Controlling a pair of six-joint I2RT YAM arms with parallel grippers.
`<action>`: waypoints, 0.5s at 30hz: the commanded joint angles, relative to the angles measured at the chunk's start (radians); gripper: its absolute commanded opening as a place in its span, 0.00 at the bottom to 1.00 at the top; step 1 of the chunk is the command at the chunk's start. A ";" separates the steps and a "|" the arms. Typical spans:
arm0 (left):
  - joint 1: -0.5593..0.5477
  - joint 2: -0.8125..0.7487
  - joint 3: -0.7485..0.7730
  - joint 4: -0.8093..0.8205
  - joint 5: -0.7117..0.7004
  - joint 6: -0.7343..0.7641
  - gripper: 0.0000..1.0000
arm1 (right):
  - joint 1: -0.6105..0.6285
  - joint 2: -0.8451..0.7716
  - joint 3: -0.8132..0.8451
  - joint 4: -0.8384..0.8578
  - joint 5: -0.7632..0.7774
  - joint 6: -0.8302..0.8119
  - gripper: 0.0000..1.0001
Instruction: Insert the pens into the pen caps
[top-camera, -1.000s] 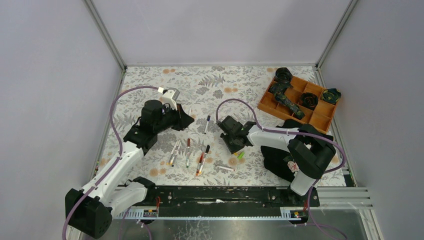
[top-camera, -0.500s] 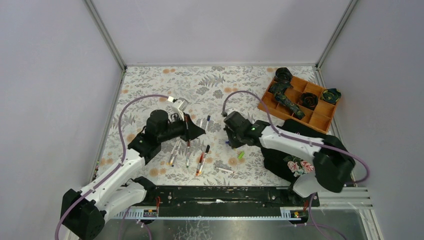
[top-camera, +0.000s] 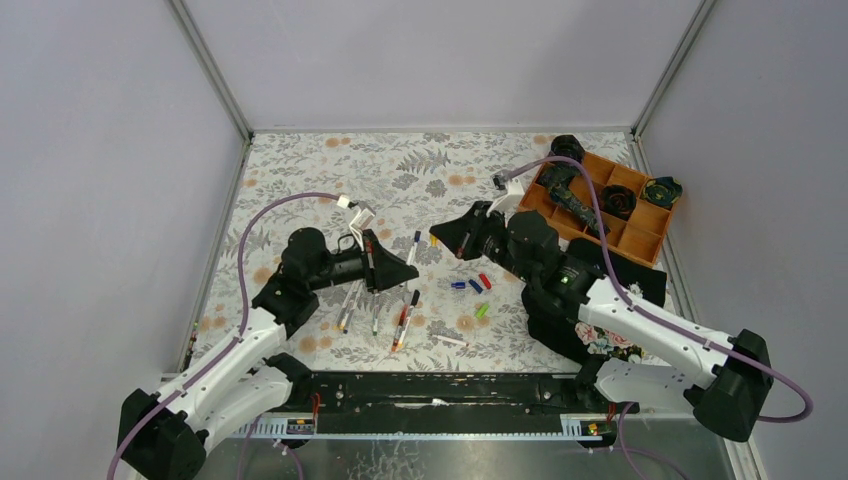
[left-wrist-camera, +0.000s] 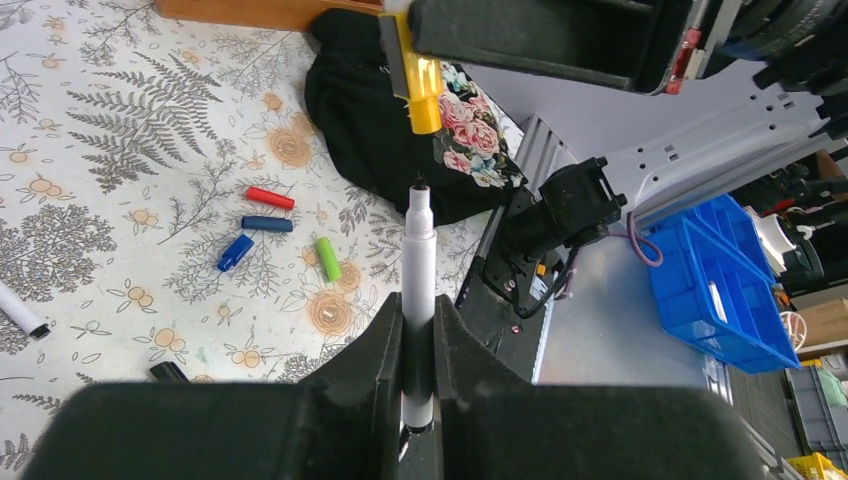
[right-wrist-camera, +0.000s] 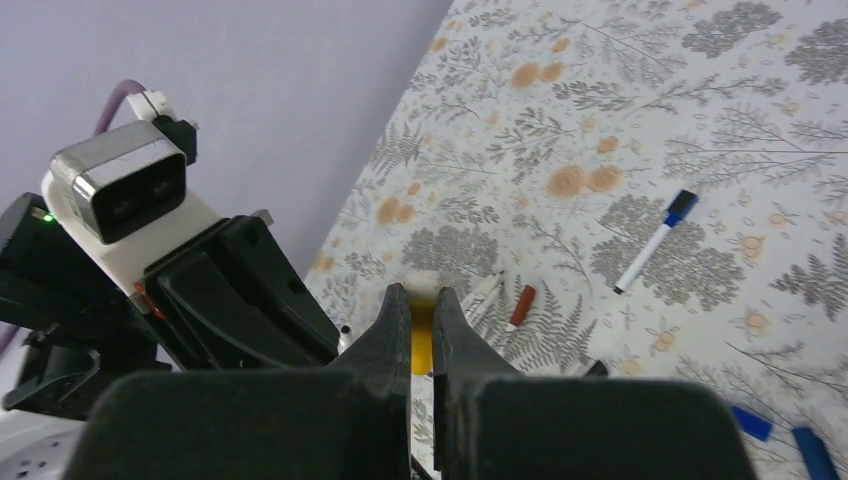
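Both arms have swung inward: left gripper (left-wrist-camera: 418, 308) clamps black-tipped pen (left-wrist-camera: 419, 250), right gripper (right-wrist-camera: 421, 300) pinches yellow cap (left-wrist-camera: 421, 90) at pen's 12 o'clock. Not yet aligned; insertion looks next.

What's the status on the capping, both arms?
Left gripper jaws shut on a pen, tip out. Right gripper jaws shut on a yellow cap. Tip faces cap, gap between, not yet inserted. Nothing between them.

Robot lab cell, plain grey walls (top-camera: 100, 150), aluminium frame posts (top-camera: 212, 70), blue parts bins (left-wrist-camera: 700, 300)
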 joint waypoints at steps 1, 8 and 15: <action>-0.004 -0.005 0.013 0.064 0.063 0.002 0.00 | -0.001 0.003 -0.030 0.226 -0.021 0.069 0.00; -0.003 0.006 0.017 0.064 0.070 0.005 0.00 | 0.000 0.032 -0.013 0.292 -0.057 0.078 0.00; -0.003 0.008 0.019 0.063 0.063 0.007 0.00 | 0.000 0.060 0.003 0.299 -0.101 0.085 0.00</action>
